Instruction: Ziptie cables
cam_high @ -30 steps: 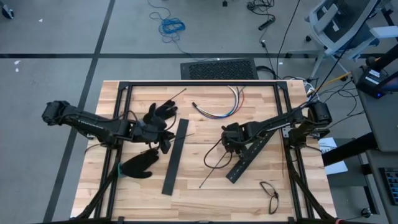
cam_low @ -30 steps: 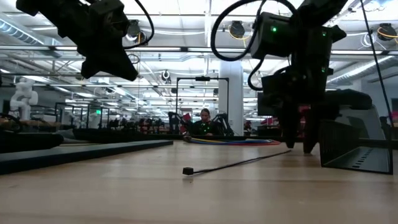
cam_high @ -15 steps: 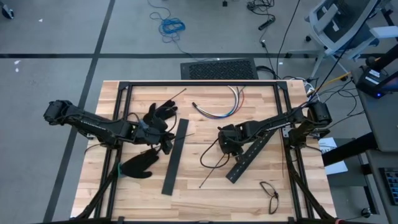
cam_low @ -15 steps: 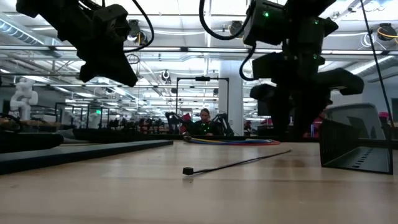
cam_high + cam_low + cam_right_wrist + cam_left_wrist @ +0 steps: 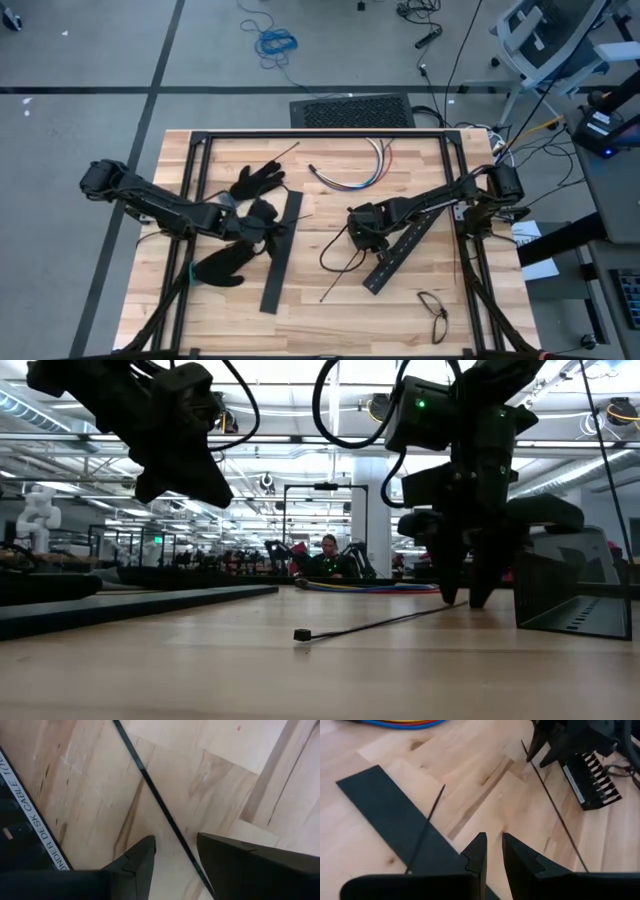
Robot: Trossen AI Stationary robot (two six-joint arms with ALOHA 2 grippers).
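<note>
The cables (image 5: 352, 172) lie as a loose coloured bundle at the table's far middle. One ziptie (image 5: 345, 278) lies on the wood, slanting from the near middle toward my right gripper (image 5: 358, 233). That gripper points down, open, with its fingers on either side of the ziptie's (image 5: 165, 817) far end and just above the table (image 5: 463, 598). My left gripper (image 5: 272, 224) hangs above a flat black bar (image 5: 395, 815), its fingers (image 5: 492, 845) a narrow gap apart with nothing between. A second ziptie (image 5: 427, 827) rests across that bar.
Two black gloves (image 5: 258, 182) (image 5: 225, 266) lie by the left arm. A slotted black bar (image 5: 400, 250) lies just right of my right gripper. A thin dark loop (image 5: 432, 308) sits near the front right. A black frame (image 5: 320, 133) rims the table.
My left gripper has moved toward the table's right edge and down, out over the flat black bar. My right gripper has shifted a little toward the table's left and sunk until its fingertips stand close to the wood around the ziptie's end. The ziptie has not moved.
</note>
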